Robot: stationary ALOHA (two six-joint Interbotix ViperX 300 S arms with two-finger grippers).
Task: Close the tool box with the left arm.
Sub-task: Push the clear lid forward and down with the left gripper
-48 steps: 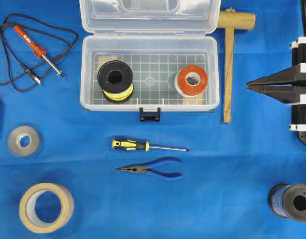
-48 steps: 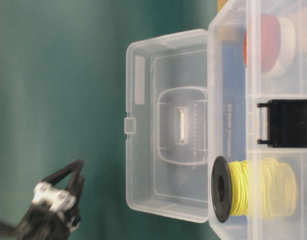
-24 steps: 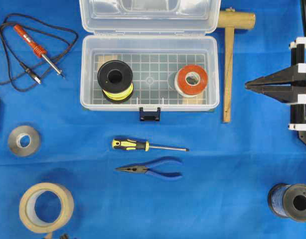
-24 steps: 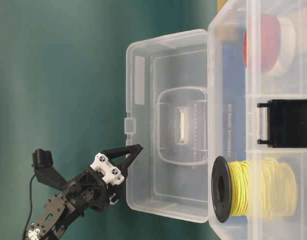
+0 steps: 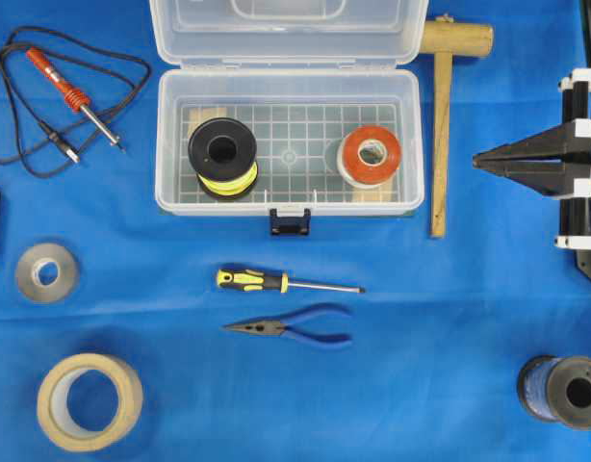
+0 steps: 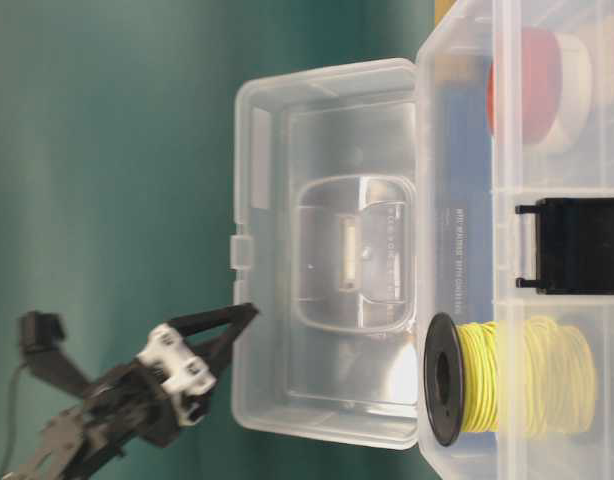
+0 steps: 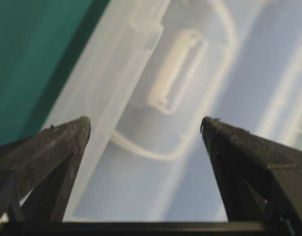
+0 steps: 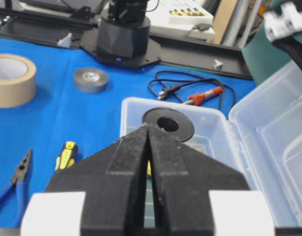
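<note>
The tool box [image 5: 289,140] sits at the far middle of the blue cloth [image 5: 421,385], its clear lid [image 6: 327,250] standing open. Inside stand a yellow wire spool [image 5: 222,157] and a red one [image 5: 370,156]. A wooden mallet [image 5: 442,115] lies just beside its right wall. In front lie a screwdriver [image 5: 286,282] and pliers [image 5: 291,328], well apart from the box. The left gripper [image 6: 232,325], jaws spread wide and empty, hangs behind the lid's outer edge. The right gripper [image 8: 148,147] has its jaws pressed together, empty, off to the right.
</note>
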